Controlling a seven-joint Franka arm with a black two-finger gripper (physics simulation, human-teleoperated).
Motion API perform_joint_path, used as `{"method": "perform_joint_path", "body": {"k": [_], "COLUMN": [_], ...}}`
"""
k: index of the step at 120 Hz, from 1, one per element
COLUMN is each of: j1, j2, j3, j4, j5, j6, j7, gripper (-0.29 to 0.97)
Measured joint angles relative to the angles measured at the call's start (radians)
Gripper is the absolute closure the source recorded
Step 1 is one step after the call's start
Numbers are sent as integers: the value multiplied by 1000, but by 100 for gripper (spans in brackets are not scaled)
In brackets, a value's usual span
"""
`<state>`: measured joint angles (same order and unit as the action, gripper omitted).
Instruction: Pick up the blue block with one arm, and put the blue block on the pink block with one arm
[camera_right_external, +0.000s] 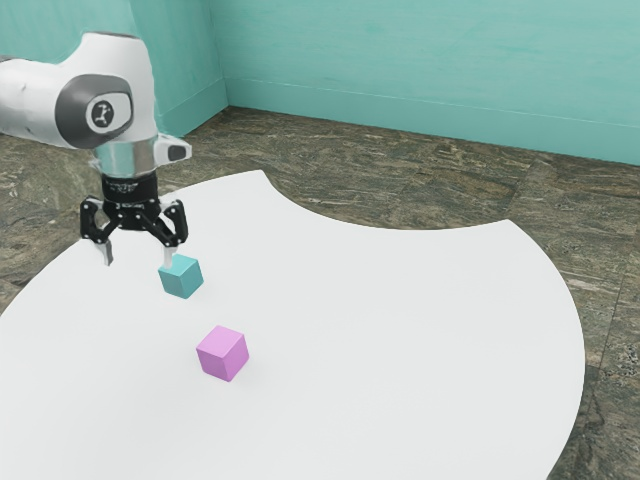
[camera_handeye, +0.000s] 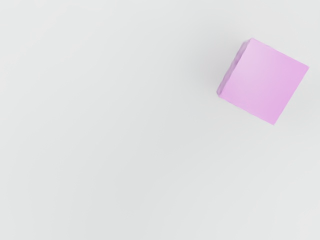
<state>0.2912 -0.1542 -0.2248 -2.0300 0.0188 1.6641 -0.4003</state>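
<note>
Blue block (camera_right_external: 181, 276): small teal-blue cube, matte, plain faces. Location: just under and beside the tip of one finger of the black two-finger gripper (camera_right_external: 137, 259), on the side away from the other finger. It is outside the gap, not within it. Whether that fingertip touches the cube cannot be told.

Gripper: spread wide, holding nothing, pointing down at the round white table (camera_right_external: 400, 330) on the end of the white Franka arm (camera_right_external: 95, 105).

Pink block (camera_right_external: 222, 352): small pink cube of like size, resting on the table beyond the blue block from the hand and apart from it. In the wrist view the pink block (camera_handeye: 263, 80) lies off to one side of the hand's centre line, turned at an angle to it.

Step in hand, as judged: lining up for the pick; nothing lifted yet.

Hazards:
- Closing from this position would likely catch air, or clip the cube with the outer face of one finger, because the cube is not centred between the fingers.
- Descending here could land a fingertip on the cube's top or edge and shove it sideways, possibly toward the pink block.
- A grip across the corners instead of flat faces could twist the cube or let it slip.
- Later, an off-centre release onto the small pink top could let the cube slide off or nudge the pink block.
</note>
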Motion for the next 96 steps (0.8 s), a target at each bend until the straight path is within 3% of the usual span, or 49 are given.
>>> {"method": "perform_joint_path", "body": {"k": [19,38,52,79,96], "j1": [-5,-44,13,20,20], "j2": [126,228,289,485,537], "j3": [19,100,146,166,169], "j4": [-12,9,24,191,251], "j5": [51,78,82,72,-6], "j6": [230,395,497,596,587], "j7": [156,353,491,700,766], "gripper": [0,0,0,0,0]}}
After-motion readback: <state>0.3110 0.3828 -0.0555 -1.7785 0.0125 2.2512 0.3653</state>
